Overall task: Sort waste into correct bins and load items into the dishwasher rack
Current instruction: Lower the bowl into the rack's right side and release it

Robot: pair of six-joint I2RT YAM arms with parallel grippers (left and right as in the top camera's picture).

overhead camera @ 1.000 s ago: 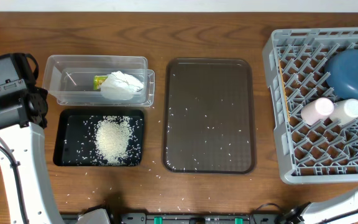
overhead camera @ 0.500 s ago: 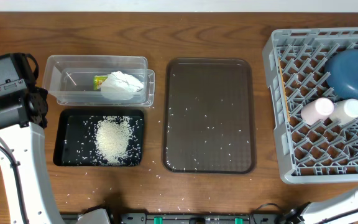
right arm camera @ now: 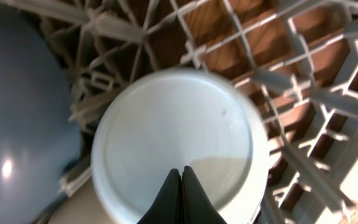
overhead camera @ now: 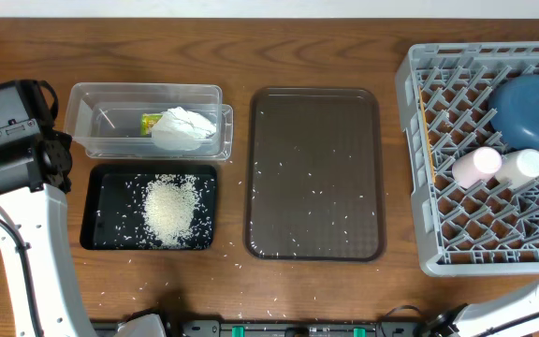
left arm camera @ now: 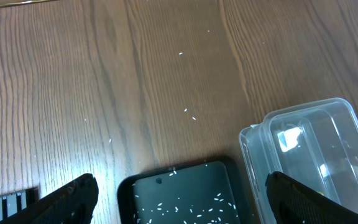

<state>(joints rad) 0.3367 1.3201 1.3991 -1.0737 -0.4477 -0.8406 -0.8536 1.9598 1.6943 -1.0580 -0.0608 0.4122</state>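
You seem at loading's end: your right pincer [right arm camera: 182, 182], closed and empty, hangs over the rack [right arm camera: 303, 78], left pincer [left arm camera: 182, 199] open; next, open the right pincer over the rack.

No readable text, labels or numbers anywhere.

Overhead: I look straight down from high up, whole table [overhead camera: 326, 37] in view.
Left wrist: mid-height, tilted down at the left side; shares tub [left arm camera: 316, 162] and black tray [left arm camera: 185, 186] with overhead.
Right wrist: very near, pointing down into the rack [right arm camera: 114, 28] at the right; overhead shares it.
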